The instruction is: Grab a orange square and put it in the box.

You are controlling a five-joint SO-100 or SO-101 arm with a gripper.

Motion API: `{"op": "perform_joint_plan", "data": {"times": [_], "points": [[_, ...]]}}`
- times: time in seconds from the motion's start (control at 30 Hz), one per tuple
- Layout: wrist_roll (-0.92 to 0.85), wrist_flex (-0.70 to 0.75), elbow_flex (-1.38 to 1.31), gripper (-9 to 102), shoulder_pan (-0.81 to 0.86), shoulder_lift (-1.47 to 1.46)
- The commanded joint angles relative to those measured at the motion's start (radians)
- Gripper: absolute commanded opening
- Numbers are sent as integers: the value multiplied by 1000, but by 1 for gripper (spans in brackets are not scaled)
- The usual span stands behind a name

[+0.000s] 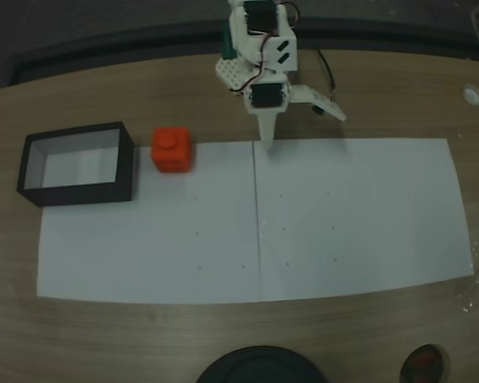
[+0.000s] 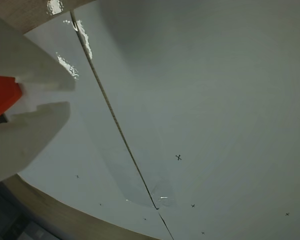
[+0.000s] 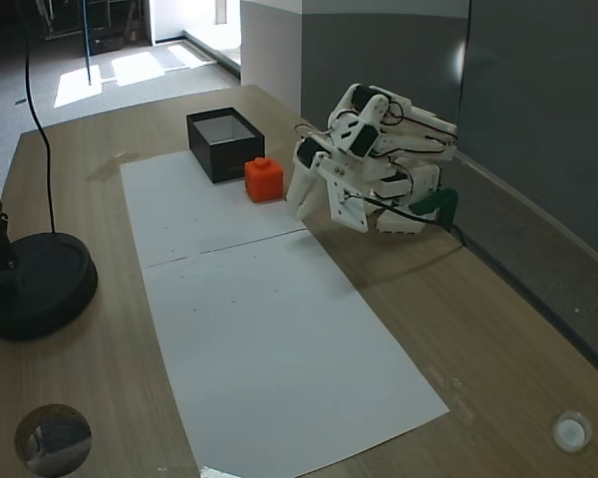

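Observation:
The orange square stands on the white paper just right of the box, a black-walled open tray with a pale inside that holds nothing. In another fixed view the orange square sits beside the box too. My gripper hovers to the right of the block, clear of it, open with its jaws spread wide and nothing between them. From the side, the gripper points down at the paper's far edge. In the wrist view a white finger fills the left side, with the orange square showing past it.
Two white paper sheets cover the middle of the wooden table, joined along a seam. A black round stand base sits at the near edge. A small white disc lies near one corner. A wall runs behind the arm.

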Motion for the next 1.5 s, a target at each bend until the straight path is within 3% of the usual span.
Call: {"op": "perform_joint_plan", "data": {"times": [0.0,0.87,0.97,1.13,1.3,1.47], "points": [[-2,2,-29,0,2,20],[-9,2,-29,0,-3,20],[-123,-29,-25,3,-37,20],[-445,-133,-40,19,195,18],[-290,-245,-215,26,456,18],[-179,-299,-399,26,604,18]]}}
